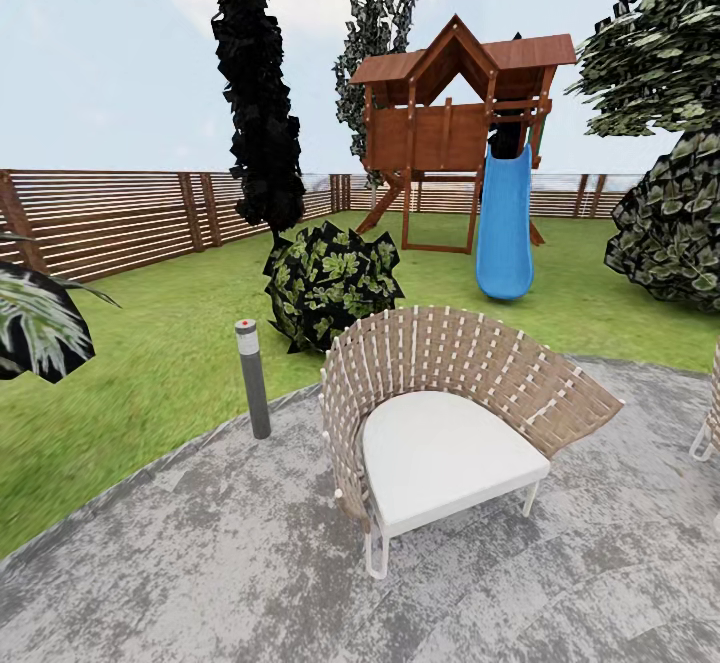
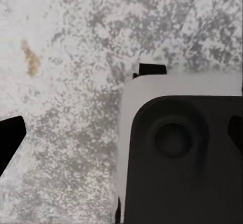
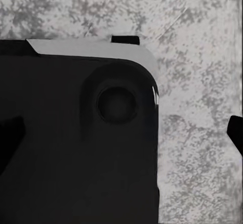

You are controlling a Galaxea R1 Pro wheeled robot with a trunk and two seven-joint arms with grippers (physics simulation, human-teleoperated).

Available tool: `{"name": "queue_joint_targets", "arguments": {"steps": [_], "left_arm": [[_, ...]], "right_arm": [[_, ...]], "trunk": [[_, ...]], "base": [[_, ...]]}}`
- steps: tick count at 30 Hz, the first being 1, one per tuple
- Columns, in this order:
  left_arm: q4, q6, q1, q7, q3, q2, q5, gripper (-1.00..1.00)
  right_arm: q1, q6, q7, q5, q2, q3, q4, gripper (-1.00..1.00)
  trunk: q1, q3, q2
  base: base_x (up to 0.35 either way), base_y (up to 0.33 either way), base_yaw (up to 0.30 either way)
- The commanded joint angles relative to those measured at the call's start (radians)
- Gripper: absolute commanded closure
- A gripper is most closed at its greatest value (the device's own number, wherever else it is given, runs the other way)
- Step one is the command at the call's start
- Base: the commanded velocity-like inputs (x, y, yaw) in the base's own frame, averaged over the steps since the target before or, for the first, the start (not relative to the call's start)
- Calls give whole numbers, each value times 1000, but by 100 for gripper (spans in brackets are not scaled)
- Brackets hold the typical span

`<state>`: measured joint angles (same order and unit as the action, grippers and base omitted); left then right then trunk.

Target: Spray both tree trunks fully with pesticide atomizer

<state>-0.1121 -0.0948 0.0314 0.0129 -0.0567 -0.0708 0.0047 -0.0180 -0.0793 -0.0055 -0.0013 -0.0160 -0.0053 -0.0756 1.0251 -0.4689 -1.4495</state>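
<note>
Head view: woven chair point(image 1: 455, 413) w/ white cushion sits center-low on grey stone paving point(image 1: 200, 563); grey bollard point(image 1: 252, 378) (red top) just left of it, at the paving edge. Lawn point(image 1: 160, 343) behind, slat fence point(image 1: 110, 218) across mid-left, playhouse point(image 1: 455, 118) w/ blue slide point(image 1: 503, 228) upper center. Round bush point(image 1: 330, 283) betw. bollard & playhouse, narrow black tree point(image 1: 255, 93) above it. Left wrist view & right wrist view: speckled paving w/ a dark robot body part point(image 2: 182, 158) over it; black bits at the frame edges are prob. fingertips, so can't tell if either gripper is released or clenched.
</note>
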Motion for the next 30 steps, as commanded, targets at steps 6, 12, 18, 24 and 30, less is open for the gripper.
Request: {"name": "queue_joint_targets", "arguments": {"steps": [6, 12, 18, 24, 30], "left_arm": [[-128, -167, 78, -11, -55, -2, -8, -100], [-197, -180, 145, -15, -55, 3, -22, -100], [-202, -183, 171, -16, -53, -1, -25, -100], [-189, -187, 165, -15, -55, -4, -22, -100], [-189, -187, 165, -18, -54, -6, -18, -100]], "right_arm": [[-4, -238, -1, -2, -44, -2, -277, -100], [-68, -244, 0, 0, -52, -1, -390, -100], [-116, -246, 1, 2, -58, 0, -395, -100], [-123, -246, 2, 4, -54, 8, -389, -100], [-123, -243, 2, -2, -50, 2, -388, -100]], "trunk": [[0, -1, -1], [0, -1, -1], [0, -1, -1], [0, -1, -1], [0, -1, -1]], "base": [[0, 0, 0], [0, 0, 0], [0, 0, 0], [0, 0, 0], [-181, 220, -213]]}}
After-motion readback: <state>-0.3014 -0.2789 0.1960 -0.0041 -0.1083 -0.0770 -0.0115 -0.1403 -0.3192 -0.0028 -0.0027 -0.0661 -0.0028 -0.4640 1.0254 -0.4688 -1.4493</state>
